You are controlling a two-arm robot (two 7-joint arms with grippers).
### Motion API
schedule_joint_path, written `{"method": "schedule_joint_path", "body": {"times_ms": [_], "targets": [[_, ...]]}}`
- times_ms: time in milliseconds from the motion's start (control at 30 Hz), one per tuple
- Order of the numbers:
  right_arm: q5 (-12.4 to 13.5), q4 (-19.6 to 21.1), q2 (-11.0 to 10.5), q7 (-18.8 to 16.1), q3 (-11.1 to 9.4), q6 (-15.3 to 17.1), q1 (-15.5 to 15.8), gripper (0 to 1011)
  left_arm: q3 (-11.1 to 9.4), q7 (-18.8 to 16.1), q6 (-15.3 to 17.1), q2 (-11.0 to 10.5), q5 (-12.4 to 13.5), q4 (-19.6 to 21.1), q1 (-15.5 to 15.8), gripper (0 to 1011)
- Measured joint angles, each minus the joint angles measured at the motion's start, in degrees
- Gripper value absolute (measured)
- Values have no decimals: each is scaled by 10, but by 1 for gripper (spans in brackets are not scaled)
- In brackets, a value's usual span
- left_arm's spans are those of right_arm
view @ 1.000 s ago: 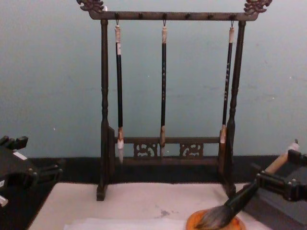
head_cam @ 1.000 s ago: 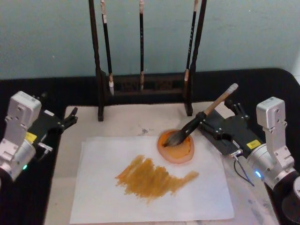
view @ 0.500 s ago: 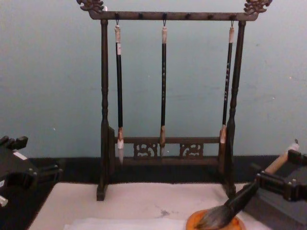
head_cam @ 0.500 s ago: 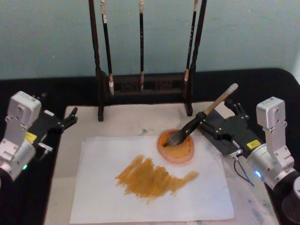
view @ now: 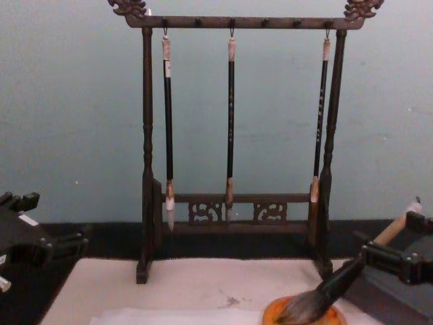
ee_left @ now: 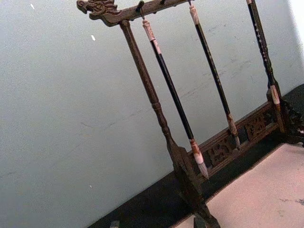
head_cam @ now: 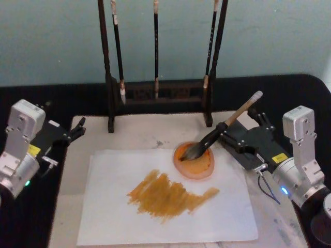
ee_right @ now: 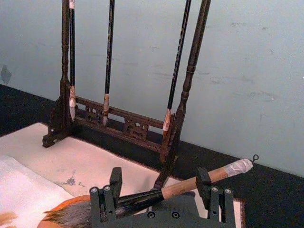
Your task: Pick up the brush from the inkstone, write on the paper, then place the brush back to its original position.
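Head view is showing the thick calligraphy brush (head_cam: 223,127), with its tan wooden handle, black lower part and bushy grey-brown bristles, lying aslant with the bristles resting in the round shallow orange-brown inkstone (head_cam: 194,161) and the whitish end cap pointing up and away toward the robot's right. The right tool (head_cam: 234,138) is sitting at the handle's black-to-tan stretch, and in the right wrist view its 2 fingers (ee_right: 103,202) are standing open with the brush lying across both, so it is looking released rather than clenched on it. The inkstone is sitting at the far right edge of the wide off-white paper (head_cam: 114,217), which is already carrying an orange-brown smear. The brush's long axis is running across the right tool's fingers, and the right arm is by far the nearer. The left tool (head_cam: 76,129) is idling at the bench's left edge, well apart; it is open.
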State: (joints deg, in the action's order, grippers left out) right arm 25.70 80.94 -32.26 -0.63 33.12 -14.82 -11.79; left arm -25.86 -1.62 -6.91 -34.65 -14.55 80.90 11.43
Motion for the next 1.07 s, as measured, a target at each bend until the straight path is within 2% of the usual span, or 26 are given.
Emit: {"method": "schedule_joint_path", "body": {"times_ms": [1067], "targets": [[0,0,0,0,0,0,0,1000,0,0,0,0,0,0,0,1010]]}}
